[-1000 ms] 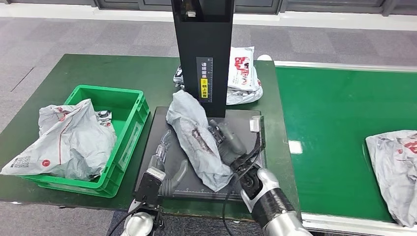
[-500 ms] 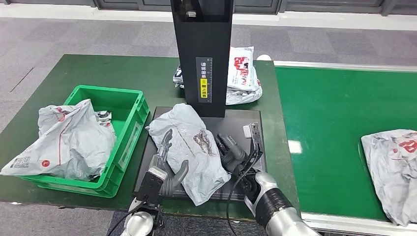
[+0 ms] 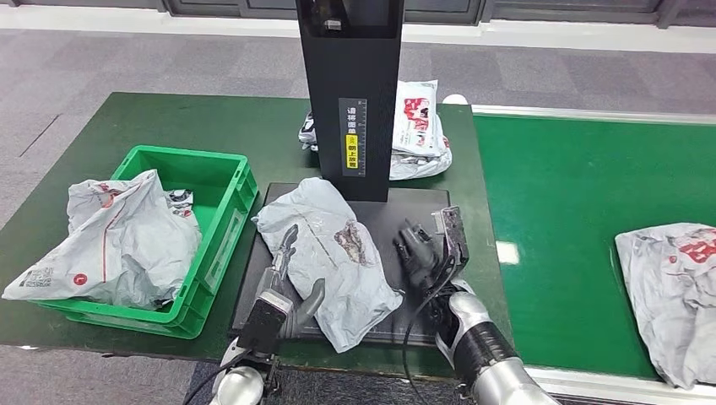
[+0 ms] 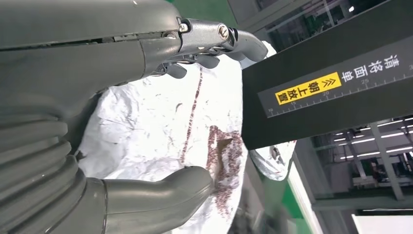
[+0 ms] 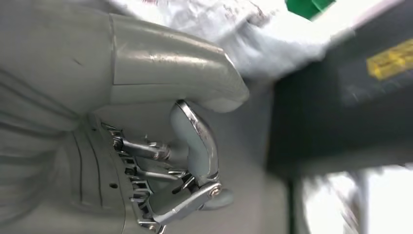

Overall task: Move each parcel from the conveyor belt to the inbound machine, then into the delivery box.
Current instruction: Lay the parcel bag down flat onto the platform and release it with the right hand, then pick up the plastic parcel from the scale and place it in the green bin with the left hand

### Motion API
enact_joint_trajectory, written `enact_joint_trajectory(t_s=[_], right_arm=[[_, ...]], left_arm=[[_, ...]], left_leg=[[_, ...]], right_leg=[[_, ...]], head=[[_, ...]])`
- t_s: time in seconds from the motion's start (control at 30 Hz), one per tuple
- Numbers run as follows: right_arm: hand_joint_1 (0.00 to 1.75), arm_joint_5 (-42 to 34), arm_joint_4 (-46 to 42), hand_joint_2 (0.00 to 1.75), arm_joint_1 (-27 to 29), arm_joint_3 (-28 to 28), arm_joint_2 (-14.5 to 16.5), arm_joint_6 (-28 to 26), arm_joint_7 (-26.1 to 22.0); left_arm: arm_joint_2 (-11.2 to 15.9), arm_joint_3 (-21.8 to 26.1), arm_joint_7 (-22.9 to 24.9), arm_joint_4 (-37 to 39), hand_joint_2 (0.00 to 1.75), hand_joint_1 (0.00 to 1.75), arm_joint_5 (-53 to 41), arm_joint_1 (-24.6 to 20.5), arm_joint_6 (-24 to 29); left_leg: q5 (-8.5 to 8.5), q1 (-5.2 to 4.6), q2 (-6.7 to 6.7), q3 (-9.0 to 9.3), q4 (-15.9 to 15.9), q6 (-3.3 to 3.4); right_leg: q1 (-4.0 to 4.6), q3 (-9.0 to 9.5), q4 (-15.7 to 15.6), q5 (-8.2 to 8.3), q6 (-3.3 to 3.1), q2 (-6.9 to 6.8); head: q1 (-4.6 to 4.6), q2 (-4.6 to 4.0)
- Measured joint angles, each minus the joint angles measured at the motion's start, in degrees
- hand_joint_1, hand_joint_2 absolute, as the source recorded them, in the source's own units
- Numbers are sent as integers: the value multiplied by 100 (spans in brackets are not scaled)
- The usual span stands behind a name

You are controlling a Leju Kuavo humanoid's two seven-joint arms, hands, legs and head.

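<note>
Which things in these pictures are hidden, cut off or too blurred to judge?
- Parcels behind the black column: head view, partly hidden by it.
- Parcel on the conveyor belt: head view, cut by the edge.
- Right hand surroundings: right wrist view, blurred.

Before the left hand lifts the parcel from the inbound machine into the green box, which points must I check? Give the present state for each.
1. Parcel lies on the inbound machine's black platform: ok.
2. Left hand is placed around the parcel, fingers on top and thumb at its near edge: ok; firm grip: not ok, the hand is open.
3. Right hand is off the parcel: ok, apart and holding nothing.
4. Green delivery box has room: not ok, a large parcel covers much of it and hangs over its rim.
5. Path from platform to box is free: ok.
</note>
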Motion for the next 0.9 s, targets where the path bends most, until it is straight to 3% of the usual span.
enact_joint_trajectory(t_s=[0.2, 0.3, 0.43, 0.7, 0.9], right_arm=[[0, 522, -2812, 175, 1006, -351, -281, -105, 66], [0, 520, -4277, 175, 1368, -561, -288, -61, -38], [0, 400, -5510, 175, 1716, -708, -286, 65, -91], [0, 233, -6216, 175, 1986, -826, -266, 279, -228], [0, 210, -6319, 175, 2114, -860, -260, 351, -286]], left_arm=[[70, 0, 163, -120, 175, 0, -724, 184, 31], [120, -18, 483, -112, 175, 0, -1892, 206, 111], [164, -187, 1004, 9, 175, 0, -3580, 49, 185], [180, -738, 2495, 584, 175, 0, -6702, -720, 104], [193, -1076, 3350, 1011, 175, 0, -7128, -1178, -257]], left_leg=[[-5, -4, 2, -12, 0, 5], [-5, -3, 3, -17, -1, 5], [-5, -3, 4, -17, -1, 4], [6, -4, 6, -15, 1, 8], [8, -4, 7, -15, 1, 8]], right_leg=[[-1, -16, 0, -2, 0, 2], [0, -23, 0, -3, 0, 2], [0, -23, 0, -3, -1, 2], [-3, -21, -1, 12, 6, 3], [-2, -22, -1, 13, 6, 4]], head=[[-1, 0], [-2, 0], [-1, 0], [-1, 0], [-2, 0]])
